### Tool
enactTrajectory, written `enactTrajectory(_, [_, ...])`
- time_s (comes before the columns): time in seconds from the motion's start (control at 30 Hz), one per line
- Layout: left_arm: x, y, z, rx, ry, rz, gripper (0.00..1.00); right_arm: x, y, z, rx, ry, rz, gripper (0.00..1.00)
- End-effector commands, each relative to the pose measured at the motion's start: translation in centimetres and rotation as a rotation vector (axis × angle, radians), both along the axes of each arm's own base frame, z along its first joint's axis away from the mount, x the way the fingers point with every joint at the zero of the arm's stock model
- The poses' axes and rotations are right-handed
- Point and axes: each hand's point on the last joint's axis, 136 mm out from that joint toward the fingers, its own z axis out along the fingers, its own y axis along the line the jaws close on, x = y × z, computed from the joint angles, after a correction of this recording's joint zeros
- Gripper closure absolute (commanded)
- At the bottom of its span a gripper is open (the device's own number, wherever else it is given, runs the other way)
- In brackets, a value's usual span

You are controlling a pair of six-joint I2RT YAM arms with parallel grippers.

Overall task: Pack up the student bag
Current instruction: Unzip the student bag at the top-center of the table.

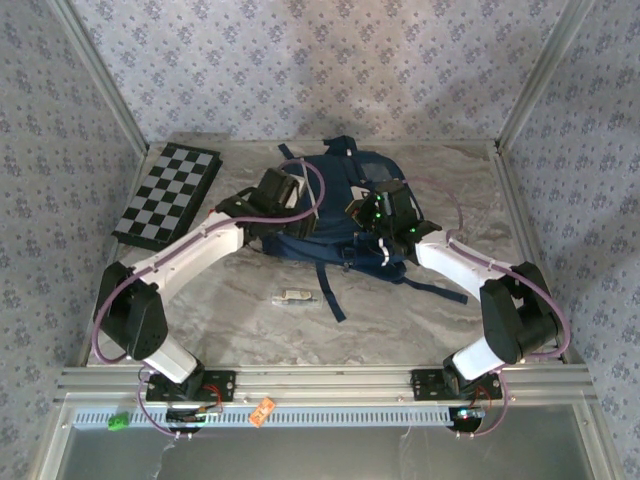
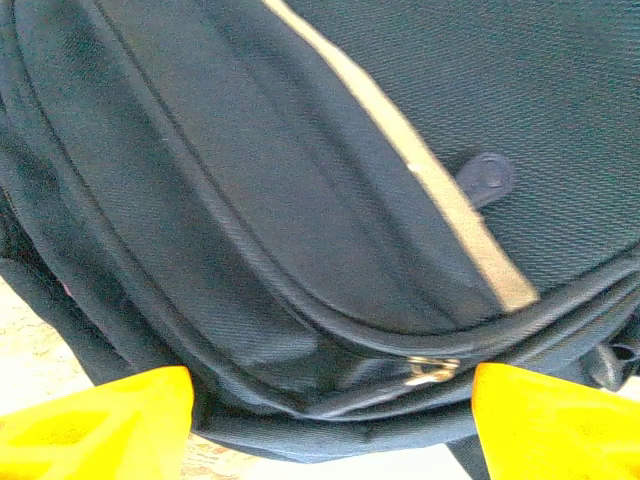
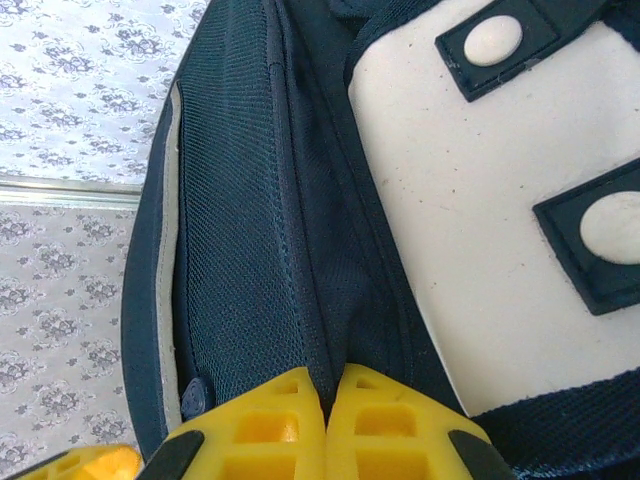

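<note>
Top external view: student bag (image 1: 340, 215) lies flat on the bench (image 1: 250, 325), with both arms reaching onto it. Places below are given relative to the bag.

- Left of the bag and well apart from it: a chessboard (image 1: 168, 195).
- On the near side of the bag, by a trailing strap (image 1: 330, 290): a small pale item (image 1: 293, 296), too small to identify. It may be something meant to go in.
- The bag appears zipped; no compartment gapes.

Right gripper (image 3: 325, 390): the yellow fingers are pressed together on a ridge of navy fabric beside the bag's white patch (image 3: 470, 220). As far as the wrist view shows, the seam runs straight into the pinch. My reading is that this is an anchor hold, placed to keep the soft cloth taut and stop the bag sliding while the other arm works.

Left gripper (image 2: 325, 430): the jaws are spread wide and hold nothing. They straddle the bag's edge below the pale stripe (image 2: 420, 170). A metal zipper pull (image 2: 432, 370) sits between the fingers, nearer the one at the right of that view. The framing suggests a line-up on the pull so a compartment can be opened.

Judgement: early stage, with opening not yet done and nothing visibly packed. The pull is small and tucked under the piping, so the fingers could easily catch cloth instead.
</note>
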Motion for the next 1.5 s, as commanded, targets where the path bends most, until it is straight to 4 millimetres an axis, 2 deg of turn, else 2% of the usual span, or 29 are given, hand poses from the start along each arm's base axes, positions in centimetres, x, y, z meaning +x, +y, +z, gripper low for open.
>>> enactTrajectory(0.0, [-1.1, -1.6, 0.2, -0.026, 0.003, -0.169, 0.28, 1.7, -0.7, 4.6, 0.008, -0.128, -0.036, 1.0])
enactTrajectory(0.17, [-0.8, -1.9, -0.7, 0.004, -0.002, -0.216, 0.39, 1.7, -0.7, 4.5, 0.003, -0.127, -0.038, 1.0])
enactTrajectory(0.27, [-0.4, -2.2, -1.1, 0.014, -0.009, -0.232, 0.48, 1.8, -0.8, 4.4, 0.002, -0.126, -0.041, 1.0])
enactTrajectory(0.47, [0.2, -2.6, -2.3, 0.037, 0.006, -0.246, 0.55, 1.9, -0.7, 4.3, 0.004, -0.123, -0.039, 1.0])
enactTrajectory(0.63, [1.3, -2.4, -2.9, 0.07, -0.018, -0.216, 0.74, 1.9, -0.7, 4.2, 0.001, -0.121, -0.039, 1.0])
enactTrajectory(0.73, [1.5, -2.4, -2.6, 0.06, -0.041, -0.213, 0.84, 1.9, -0.7, 4.1, -0.005, -0.12, -0.038, 1.0])
enactTrajectory(0.87, [1.4, -1.4, -2.2, 0.087, -0.072, -0.195, 1.0, 1.9, -1.3, 3.7, -0.017, -0.11, -0.041, 1.0])
enactTrajectory(1.0, [2.0, 0.7, -2.0, 0.104, -0.087, -0.138, 1.0, 2.0, -2.3, 3.7, 0.007, -0.105, -0.058, 1.0])
enactTrajectory(1.13, [2.5, 1.1, -2.0, 0.098, -0.082, -0.121, 1.0, 1.7, -2.4, 3.7, 0.013, -0.09, -0.046, 1.0])
enactTrajectory(1.2, [2.2, 0.8, -2.1, 0.078, -0.07, -0.131, 1.0, 1.6, -2.8, 3.7, 0.005, -0.088, -0.047, 1.0])
enactTrajectory(1.3, [1.0, -0.8, -2.3, 0.021, -0.047, -0.176, 1.0, 2.0, -4.2, 4.0, -0.025, -0.1, -0.059, 1.0])
enactTrajectory(1.43, [-1.1, -4.4, -2.4, 0.086, -0.033, -0.209, 1.0, 3.7, -4.8, 3.8, -0.037, -0.078, 0.012, 1.0])
enactTrajectory(1.47, [-1.7, -5.8, -2.2, 0.069, -0.029, -0.205, 1.0, 4.2, -5.0, 3.6, -0.038, -0.066, 0.03, 1.0])
